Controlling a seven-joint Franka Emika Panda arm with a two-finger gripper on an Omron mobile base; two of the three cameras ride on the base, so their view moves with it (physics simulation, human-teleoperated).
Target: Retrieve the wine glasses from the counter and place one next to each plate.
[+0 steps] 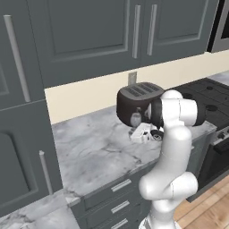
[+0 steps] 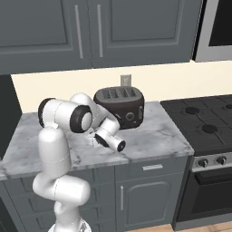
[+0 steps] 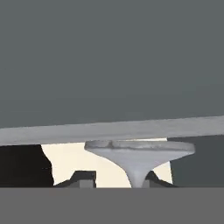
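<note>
Wine glass (image 3: 139,158) sits between the gripper's (image 3: 116,178) fingertips, foot outward.

both base views share the counter (image 1: 98,147), toaster (image 1: 136,100).

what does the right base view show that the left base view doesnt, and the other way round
Right base view alone: the cabinet door under the counter's right end.

Left base view alone: the tall cabinet left of the counter, and a strip of wood floor.

Both: the marble counter, the dark toaster, part of the stove, the wall outlet, upper cabinets, and the arm bent over the counter.
</note>
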